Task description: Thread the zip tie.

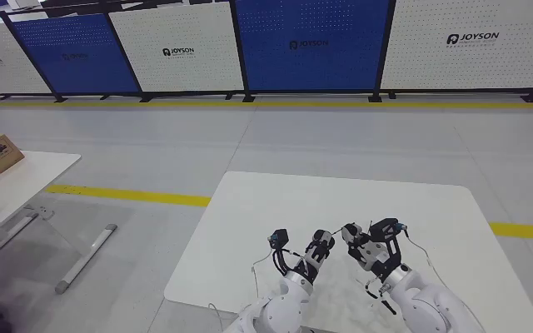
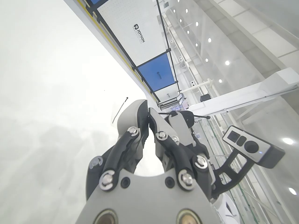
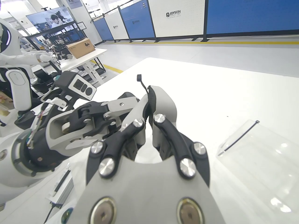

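Observation:
A thin black zip tie (image 3: 143, 85) sticks up out of my right gripper (image 3: 148, 99), which is shut on its strap, with the square head (image 3: 139, 76) free above the fingertips. My left gripper (image 2: 148, 114) is shut as well, tip to tip with the right one. The same tie's strap (image 2: 184, 115) runs out sideways from the left fingertips. In the top view the left gripper (image 1: 321, 243) and the right gripper (image 1: 350, 235) meet well above the white table (image 1: 416, 208), near its front middle.
A clear plastic tray (image 3: 254, 155) lies on the table beside the right gripper, with a spare zip tie (image 3: 243, 136) on it. That spare tie (image 2: 119, 111) is also on the table past the left fingers. A second table with a cardboard box (image 3: 80, 47) stands to the left.

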You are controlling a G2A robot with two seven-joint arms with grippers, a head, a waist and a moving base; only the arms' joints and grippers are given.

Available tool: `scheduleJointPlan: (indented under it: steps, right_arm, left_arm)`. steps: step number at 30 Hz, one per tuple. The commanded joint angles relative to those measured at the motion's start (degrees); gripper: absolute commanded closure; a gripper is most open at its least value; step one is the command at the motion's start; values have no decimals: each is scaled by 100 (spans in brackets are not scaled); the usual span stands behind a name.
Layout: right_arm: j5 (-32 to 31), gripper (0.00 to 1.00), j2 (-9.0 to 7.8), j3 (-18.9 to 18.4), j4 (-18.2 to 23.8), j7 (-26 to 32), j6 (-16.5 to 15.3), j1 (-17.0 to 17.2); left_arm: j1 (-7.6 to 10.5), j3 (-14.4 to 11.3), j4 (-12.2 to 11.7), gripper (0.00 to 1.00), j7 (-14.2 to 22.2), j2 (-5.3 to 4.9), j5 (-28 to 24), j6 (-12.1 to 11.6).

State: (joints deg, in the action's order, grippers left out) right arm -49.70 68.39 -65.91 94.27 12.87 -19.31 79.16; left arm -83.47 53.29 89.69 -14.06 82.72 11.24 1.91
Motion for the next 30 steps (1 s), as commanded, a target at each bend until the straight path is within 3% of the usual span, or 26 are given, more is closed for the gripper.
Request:
scheduleJointPlan:
  steps: [1,12,16,19,30]
  right_arm:
    - [-16,100,0,3,0,10,-6,-2]
    - [-29,100,-7,31,12,177,-18,-31]
    - [676,100,-27,76,39,294,-18,-89]
    - [857,100,-79,69,57,380,-18,-128]
    - [711,100,-204,173,-6,318,-18,-172]
  left_arm:
    - [4,2,-2,100,-10,3,-6,-6]
    - [-8,-9,8,100,-7,3,134,-25]
    - [-6,-20,2,100,4,4,191,-11]
    - [-10,-21,6,100,3,5,201,-15]
    - [-82,4,92,100,-12,1,196,-137]
